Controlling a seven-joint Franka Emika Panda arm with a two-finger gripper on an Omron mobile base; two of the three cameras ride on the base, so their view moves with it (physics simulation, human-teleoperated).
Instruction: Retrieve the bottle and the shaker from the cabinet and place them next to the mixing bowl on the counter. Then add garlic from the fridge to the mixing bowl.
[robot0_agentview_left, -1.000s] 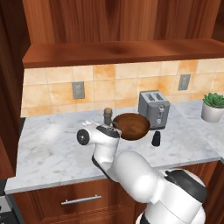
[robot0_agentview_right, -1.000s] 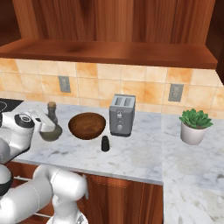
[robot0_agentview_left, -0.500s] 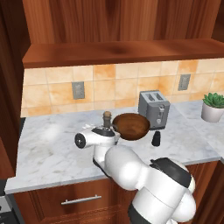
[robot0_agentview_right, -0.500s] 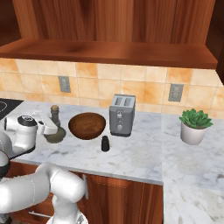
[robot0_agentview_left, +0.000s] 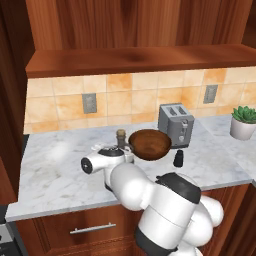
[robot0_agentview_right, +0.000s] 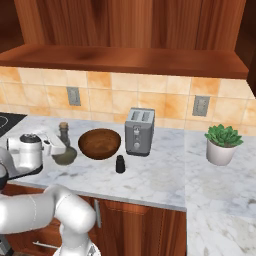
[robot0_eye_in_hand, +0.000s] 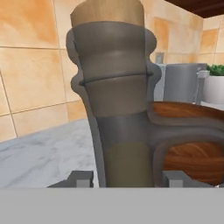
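Since a second ago the arm has folded lower; the gripper (robot0_eye_in_hand: 123, 177) clamps the bottle (robot0_eye_in_hand: 118, 100), standing just left of the bowl (robot0_agentview_left: 149, 143), as tasked.

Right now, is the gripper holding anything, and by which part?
Yes: the gripper is shut on the cork-stoppered glass bottle, gripping its lower neck.

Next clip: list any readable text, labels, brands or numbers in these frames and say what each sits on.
None: no readable text in any view.
The bottle, seen close up with the gripper around its base, carries no label.
The toaster, shaker, mixing bowl, potted plant and wall outlets bear no markings.
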